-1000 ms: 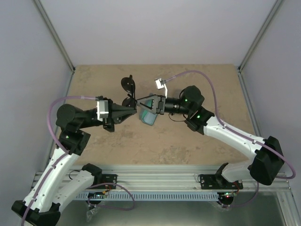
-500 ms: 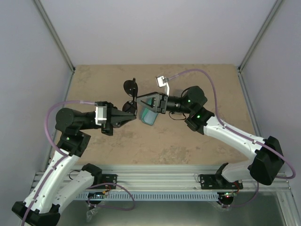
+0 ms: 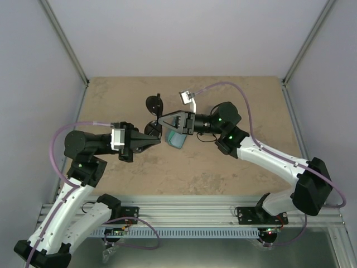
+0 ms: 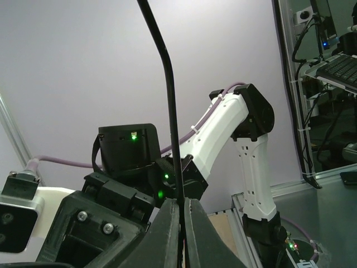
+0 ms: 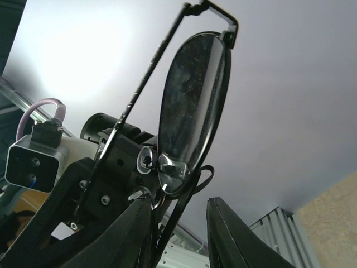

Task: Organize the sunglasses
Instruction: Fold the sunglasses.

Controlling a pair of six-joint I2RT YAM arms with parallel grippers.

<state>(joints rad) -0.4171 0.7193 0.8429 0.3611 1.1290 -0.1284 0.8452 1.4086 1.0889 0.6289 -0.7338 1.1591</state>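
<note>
Pale lilac walls [image 3: 184,33] box in a speckled tan tabletop [image 3: 223,173] — evenly lit (aluminium corner posts [image 3: 64,42]).

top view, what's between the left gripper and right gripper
The black sunglasses, in the top view, spanning the gap from left gripper to right gripper; the left wrist view shows one thin arm pinched.

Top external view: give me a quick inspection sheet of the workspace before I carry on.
Surface: tan speckled table, no spills seen.
Job's things: only the black sunglasses in view, raised between the two arms.
Clutter: blue-grey case on the table below the right gripper.
Grippers: left gripper shut on a thin sunglasses arm; right gripper open by the lens.
Cables: purple cables loop along both arms.
Surroundings: grey walls; aluminium corner posts and a railed metal frame along the front edge.
</note>
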